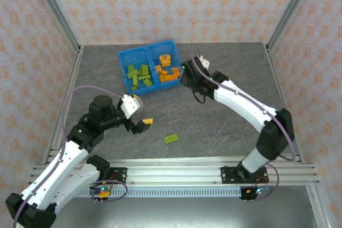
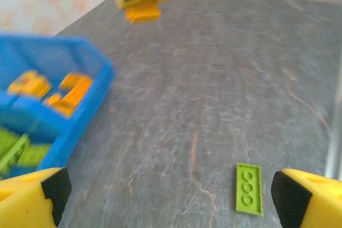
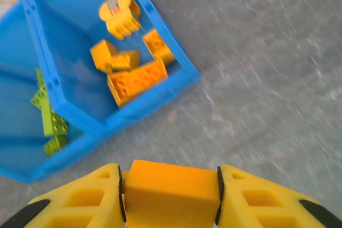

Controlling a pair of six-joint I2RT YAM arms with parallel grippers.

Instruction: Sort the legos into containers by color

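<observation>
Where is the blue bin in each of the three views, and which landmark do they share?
Top external: the blue bin is above the centre.
Left wrist: blue bin at the left edge, blurred.
Right wrist: blue bin at the upper left.
Shared landmark: orange legos in one compartment.

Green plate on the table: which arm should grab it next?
Left: the left tool, open, hovers to the left of the green plate; the right tool holds an orange brick by the blue bin.
</observation>
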